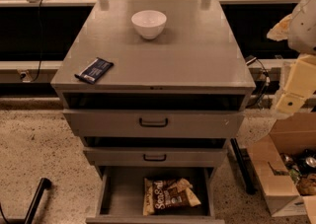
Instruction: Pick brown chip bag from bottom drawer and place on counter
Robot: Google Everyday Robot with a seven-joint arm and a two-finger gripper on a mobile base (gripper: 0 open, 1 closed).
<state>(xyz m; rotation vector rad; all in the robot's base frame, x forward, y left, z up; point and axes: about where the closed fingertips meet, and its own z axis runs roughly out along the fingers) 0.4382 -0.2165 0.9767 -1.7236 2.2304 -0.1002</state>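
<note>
I read the wrapper (94, 70) at 9 o'clock on the counter (197, 60) and the bowl (148, 23) at 12. The bag (169, 194) lies flat in the open drawer (116, 193). It sits well apart from the gripper (290, 100), at the gripper's 8 o'clock. Gripper state: I cannot tell.

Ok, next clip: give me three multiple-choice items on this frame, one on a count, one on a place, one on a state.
1. How many things sit on the counter?
A. none
B. two
C. four

2. Where is the brown chip bag?
A. on the counter
B. in the middle drawer
C. in the bottom drawer

3. The bottom drawer is
A. pulled open
B. pushed shut
C. taken out

Answers:
1 B: only a white bowl and a dark blue wrapper sit there.
2 C: the bag lies inside that drawer, and the gripper is beyond the counter's right edge, apart from it.
3 A: its grey inside shows.
</note>
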